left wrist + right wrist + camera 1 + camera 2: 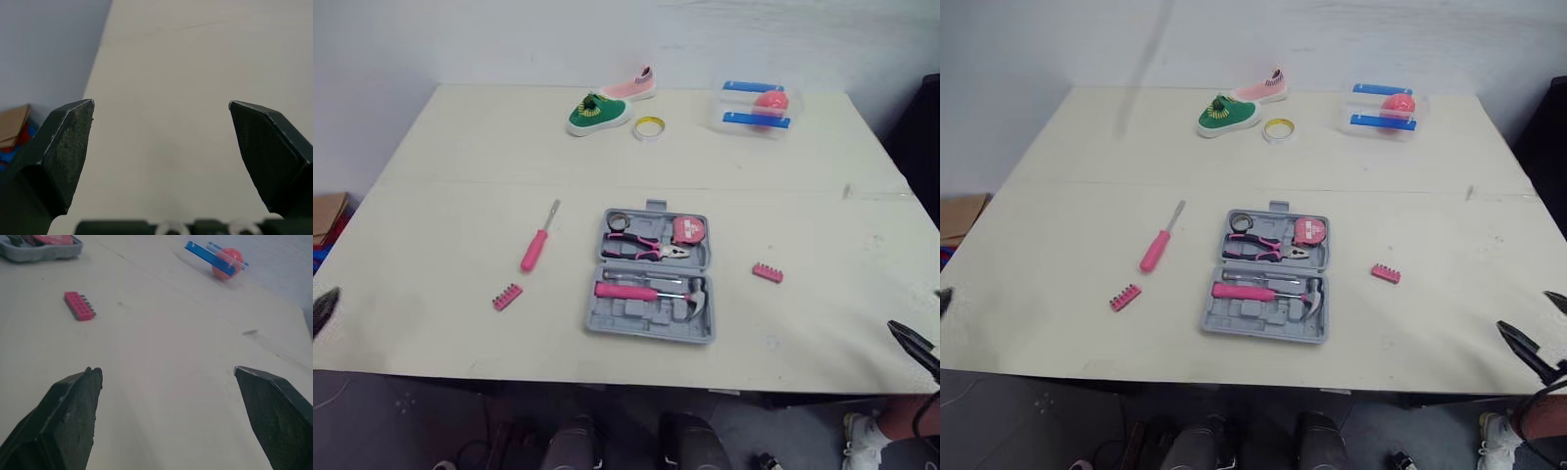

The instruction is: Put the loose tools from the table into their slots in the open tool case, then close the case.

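Three loose tools lie on the table point(460, 147) around the open case point(626, 315): a screwdriver point(536, 245) and one bit strip point(507, 296) to its left, another bit strip point(767, 272) to its right. We judge the flat strips likeliest to skid or flip under a pinch. The left gripper point(161, 105) and the right gripper point(168, 369) hover low at the table's near corners, fingers spread wide, empty.

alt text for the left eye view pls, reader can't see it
An open grey tool case lies on the table, holding pink pliers, a tape measure and a hammer. A pink screwdriver and a bit holder lie loose on its left, a second bit holder on its right. At the far edge sit shoes, a tape roll and a clear box.
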